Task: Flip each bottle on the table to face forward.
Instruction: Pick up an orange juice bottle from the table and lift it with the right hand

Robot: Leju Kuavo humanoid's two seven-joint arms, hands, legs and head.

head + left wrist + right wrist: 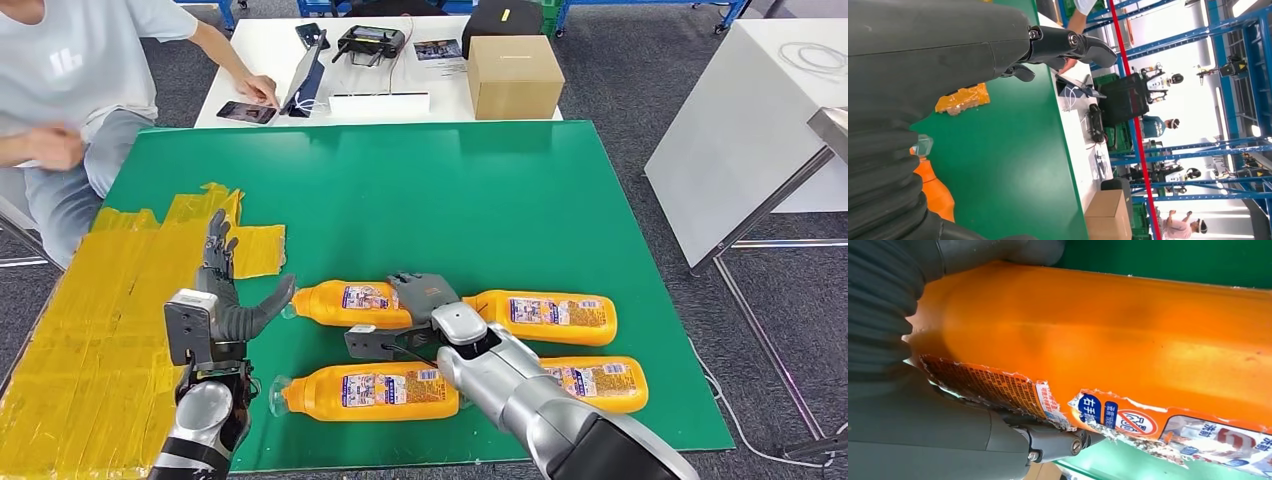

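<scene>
We see the right hand's fingers [1048, 442] wrapped around the far-left orange plastic bottle with a printed label [350, 303], the right hand [425, 296] gripping its base end; in the right wrist view the bottle's torn label lies against the fingers. The left hand [225, 295] holds nothing, its fingers [216, 245] spread and upright, the thumb reaching toward that bottle's clear cap. Four such bottles lie on their sides on the green counter [450, 200]: the gripped one, a second orange bottle [548, 316] just to its right, a third orange bottle [370, 390] directly in front of it, and a fourth orange bottle [595, 383] diagonally right, partly behind the right forearm. Yellow tape patches [90, 340] cover the counter left of the gripped bottle.
</scene>
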